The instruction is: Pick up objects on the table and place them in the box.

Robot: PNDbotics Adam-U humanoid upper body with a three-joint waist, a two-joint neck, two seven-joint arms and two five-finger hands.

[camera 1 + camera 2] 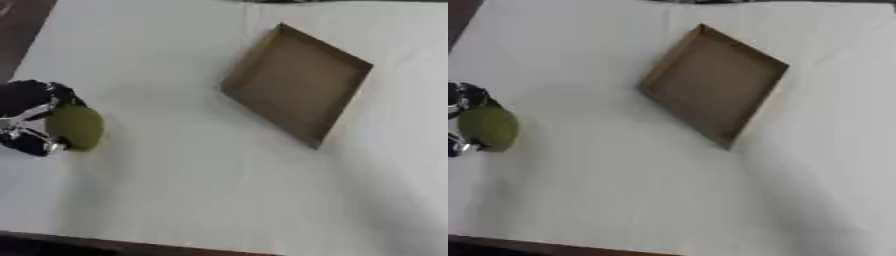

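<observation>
L hand at the table's left edge, black w/ silver joints, fingers curled round a green object. Object is roundish-oval, dull yellow-green, smooth-looking, no markings I can make out; it sits at or just above the white tabletop, can't tell which. Box is well apart, up & to the right: shallow brown cardboard tray, square-ish, turned cornerwise, low walls, nothing inside. R hand doesn't show in either view.
</observation>
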